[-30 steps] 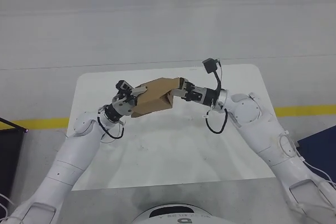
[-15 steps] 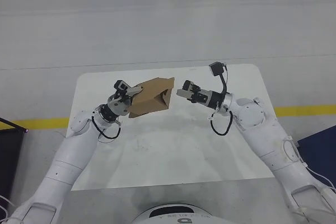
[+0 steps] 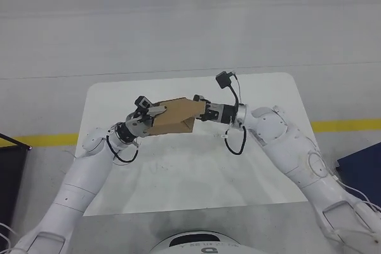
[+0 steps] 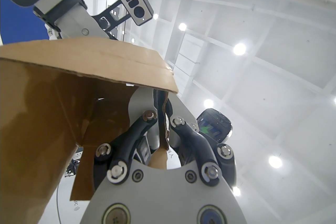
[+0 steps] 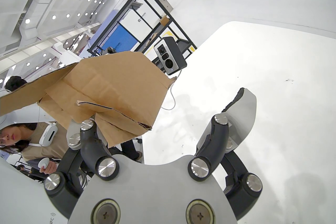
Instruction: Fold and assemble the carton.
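The brown carton (image 3: 174, 116) is being held up over the far middle part of the white table (image 3: 178, 184), and it is sitting between the two grippers. It is lying longways from one gripper to the other. It is only partly folded: its sides are making a box shape, but the ends are gaping open and the flaps are sticking out. The left gripper (image 3: 147, 114) is holding the carton's left end. In the left wrist view its fingers (image 4: 139, 104) are squeezing almost all the way together, and they are pinching a thin flap (image 4: 162, 130) of the carton between them, so only the cardboard is keeping them apart. The rest of the carton is spreading out beside and over this gripper like a little roof. The right gripper (image 3: 200, 110) is waiting at the carton's right end. In the right wrist view its fingers (image 5: 245, 109) are standing wide apart and are not squeezing anything. A loose flap (image 5: 123, 128) is hanging right by one of those fingers and hiding its tip, so I cannot tell if they are touching. The other finger is sticking out over the bare table, well apart from the cardboard.
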Controlling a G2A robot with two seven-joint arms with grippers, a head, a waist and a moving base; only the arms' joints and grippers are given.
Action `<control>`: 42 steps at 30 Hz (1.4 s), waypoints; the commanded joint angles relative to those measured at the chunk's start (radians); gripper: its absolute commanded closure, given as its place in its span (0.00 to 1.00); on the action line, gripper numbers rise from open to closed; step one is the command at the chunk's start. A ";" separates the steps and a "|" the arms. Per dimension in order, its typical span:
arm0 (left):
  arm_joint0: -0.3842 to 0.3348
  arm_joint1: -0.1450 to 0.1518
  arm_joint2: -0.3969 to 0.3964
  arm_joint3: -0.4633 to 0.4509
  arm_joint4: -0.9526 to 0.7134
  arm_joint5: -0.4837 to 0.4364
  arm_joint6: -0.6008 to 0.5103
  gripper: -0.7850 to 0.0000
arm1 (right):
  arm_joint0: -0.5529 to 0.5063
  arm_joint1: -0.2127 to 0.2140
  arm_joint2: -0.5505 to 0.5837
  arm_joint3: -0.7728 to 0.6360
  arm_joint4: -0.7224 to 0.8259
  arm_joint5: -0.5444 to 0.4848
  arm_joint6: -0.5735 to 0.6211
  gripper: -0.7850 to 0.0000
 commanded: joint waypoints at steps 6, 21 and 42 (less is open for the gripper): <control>0.005 -0.006 -0.012 0.000 -0.018 0.003 0.001 1.00 | 0.014 -0.007 0.001 0.008 -0.015 -0.006 -0.013 0.00; 0.024 -0.012 -0.053 0.008 -0.051 0.030 -0.040 1.00 | -0.083 0.023 0.161 0.022 0.050 -0.082 -0.082 0.00; 0.021 -0.024 -0.059 0.037 0.030 0.006 -0.005 1.00 | -0.108 0.015 0.155 -0.058 -0.011 -0.177 -0.068 0.00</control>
